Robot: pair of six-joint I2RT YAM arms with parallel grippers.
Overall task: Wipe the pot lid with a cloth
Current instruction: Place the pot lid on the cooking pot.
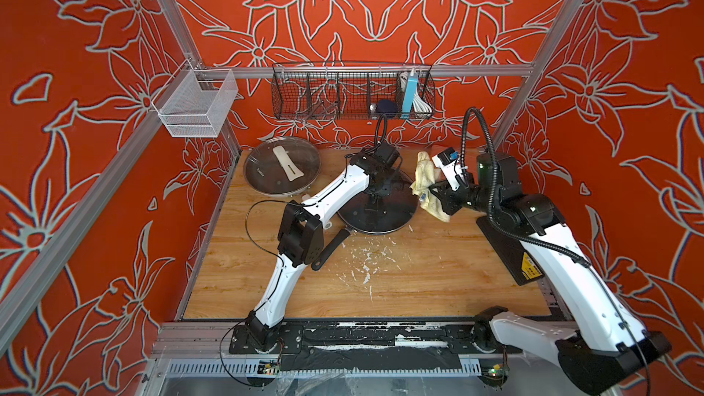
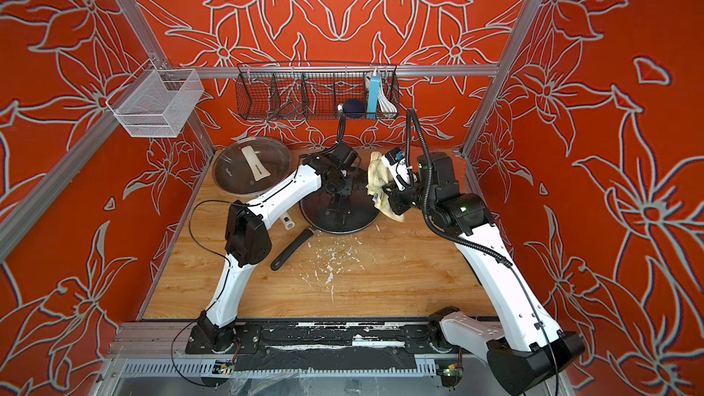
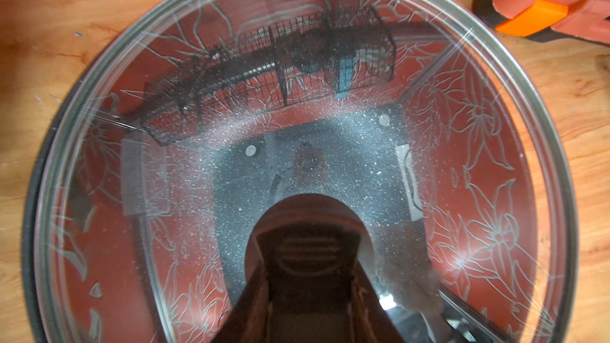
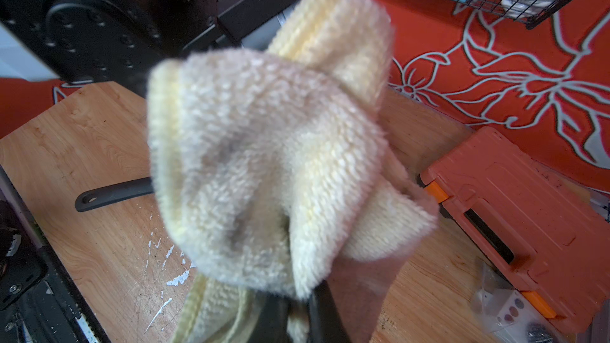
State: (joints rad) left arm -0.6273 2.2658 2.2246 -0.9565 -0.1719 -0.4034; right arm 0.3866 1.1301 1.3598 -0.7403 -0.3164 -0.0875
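Note:
The pot lid is round clear glass with a metal rim, speckled with pale spots. It rests on a black pan mid-table, whose handle points toward the front. My left gripper reaches down onto the lid's centre and is shut on its dark knob. The cream cloth, faintly grey-stained, hangs bunched in the air just off the lid's right edge. My right gripper is shut on it.
A second glass lid with a white handle lies at the back left. An orange case sits at the back right by the wall. A black wire basket and a white mesh basket hang above. White flecks litter the board.

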